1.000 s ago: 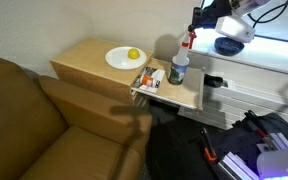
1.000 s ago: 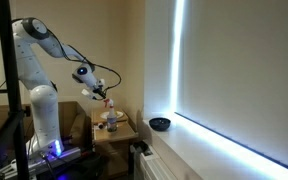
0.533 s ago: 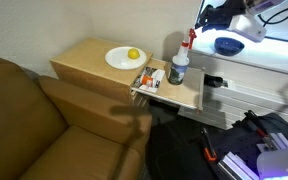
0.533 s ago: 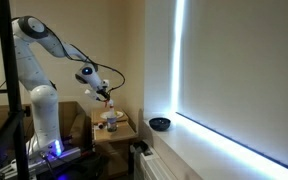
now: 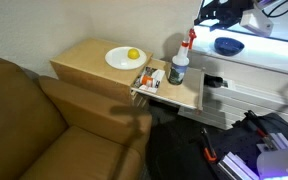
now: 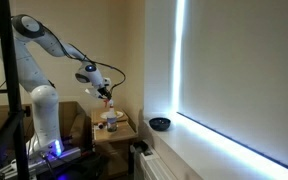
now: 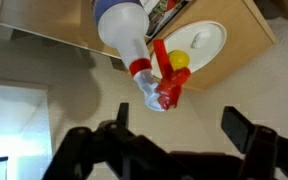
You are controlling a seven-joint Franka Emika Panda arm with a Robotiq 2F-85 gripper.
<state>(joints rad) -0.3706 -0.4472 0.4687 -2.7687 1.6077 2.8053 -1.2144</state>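
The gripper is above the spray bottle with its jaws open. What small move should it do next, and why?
Probably move the gripper to the spray bottle's top to grasp it. Its jaws are open and touch nothing, the spray bottle stands upright on the table by itself, and its red nozzle sits just below them.

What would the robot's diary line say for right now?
gripper: open, empty | below it: spray bottle, upright on table | nearby: plate with round yellow thing
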